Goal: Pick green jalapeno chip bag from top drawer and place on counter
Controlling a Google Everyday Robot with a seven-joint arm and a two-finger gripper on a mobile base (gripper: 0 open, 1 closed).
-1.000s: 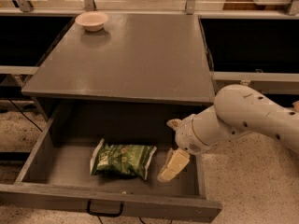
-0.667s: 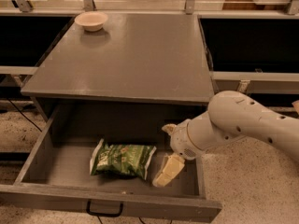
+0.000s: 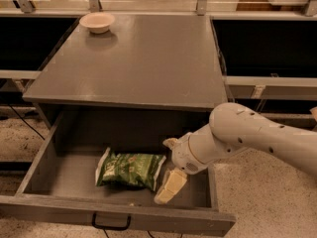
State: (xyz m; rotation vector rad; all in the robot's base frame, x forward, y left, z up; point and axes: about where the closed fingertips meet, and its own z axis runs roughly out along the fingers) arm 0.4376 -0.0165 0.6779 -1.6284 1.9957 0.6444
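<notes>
gripper (image 3: 169, 165) hangs in top drawer (image 3: 59, 208) beside green jalapeno chip bag (image 3: 130, 169).

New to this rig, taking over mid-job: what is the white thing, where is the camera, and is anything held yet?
The white jointed thing is the robot's single arm, reaching in from the picture's right. Its two-finger hand is down inside the open top drawer, fingers apart at the right end of the green jalapeno chip bag, which lies on the drawer floor. Nothing is gripped yet. The one camera looks down at the cabinet from its drawer side. The grey counter above carries a small bowl at its back left corner.
</notes>
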